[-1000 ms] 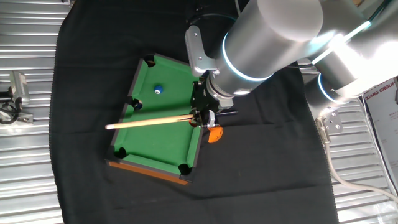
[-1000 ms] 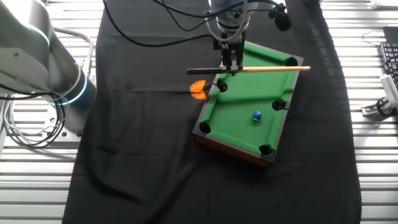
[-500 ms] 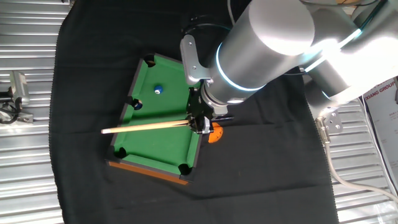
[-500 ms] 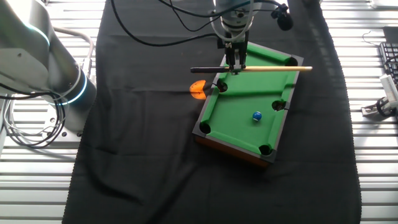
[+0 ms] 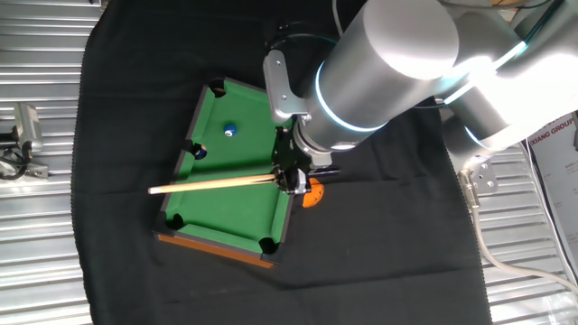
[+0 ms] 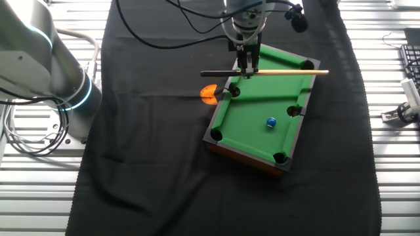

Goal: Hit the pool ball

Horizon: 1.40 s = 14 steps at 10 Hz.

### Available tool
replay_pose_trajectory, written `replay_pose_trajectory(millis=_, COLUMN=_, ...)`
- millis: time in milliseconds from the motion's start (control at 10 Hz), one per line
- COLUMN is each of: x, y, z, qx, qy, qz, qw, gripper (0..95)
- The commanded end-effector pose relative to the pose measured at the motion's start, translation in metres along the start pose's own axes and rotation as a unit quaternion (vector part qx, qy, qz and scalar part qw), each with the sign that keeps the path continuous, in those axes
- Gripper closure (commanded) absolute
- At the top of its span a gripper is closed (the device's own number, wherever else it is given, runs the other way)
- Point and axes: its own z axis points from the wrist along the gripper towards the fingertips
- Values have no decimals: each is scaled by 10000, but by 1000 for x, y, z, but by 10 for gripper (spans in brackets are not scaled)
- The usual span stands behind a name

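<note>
A tiny light-blue pool ball (image 5: 229, 131) (image 6: 270, 122) rests on the felt of the toy green pool table (image 5: 226, 208) (image 6: 252, 141). My gripper (image 5: 289, 179) (image 6: 247, 72) hangs over the table's long rail, shut on a wooden cue stick (image 5: 209, 183) (image 6: 289, 73). The cue lies level across the table's width, its pale tip reaching past the opposite rail. The ball sits well to one side of the cue's line, apart from it.
The table stands on a black cloth (image 5: 379, 253) (image 6: 151, 164) over a slatted metal bench. An orange object (image 5: 312, 195) (image 6: 209, 94) lies on the cloth just outside the rail near my gripper. Cables and small devices sit at the bench edges.
From a second ago the gripper and cue shifted slightly along the cue's length toward the tip end. Over the last half second nothing visibly moved. The ball stayed put.
</note>
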Motion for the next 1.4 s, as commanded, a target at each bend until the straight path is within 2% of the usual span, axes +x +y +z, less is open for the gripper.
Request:
replay_pose_trajectory(millis=100, x=2, y=-2, z=3, qx=8, qy=-86, qz=9, qw=10000, gripper=950)
replay_pose_trajectory(millis=400, x=2, y=-2, z=7, qx=13, qy=-190, qz=16, qw=9998, gripper=950)
replay_pose_trajectory(millis=900, x=-1, y=1, z=14, qx=-8, qy=-194, qz=22, qw=9998, gripper=950)
replay_pose_trajectory(millis=1400, x=-8, y=-5, z=23, qx=-46, qy=-191, qz=-87, qw=9998, gripper=950)
